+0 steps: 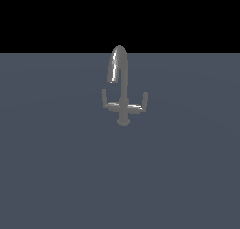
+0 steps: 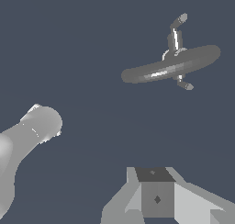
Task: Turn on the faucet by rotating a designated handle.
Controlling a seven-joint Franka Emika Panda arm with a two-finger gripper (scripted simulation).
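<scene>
All I get beyond the job itself is the desk (image 1: 56, 176), a flat, plain slate-blue surface filling the lower exterior view, ending in a straight far edge against solid black backdrop (image 1: 47, 17).

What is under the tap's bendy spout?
Below the faucet's spout mouth lies only the bare grey floor; the handle sits just beside it. The wrist view's spout hides most of the base.

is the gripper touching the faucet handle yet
Apart. The wrist view shows bare floor between the gripper and the small grey metal faucet with its thin L-shaped handle.
</scene>
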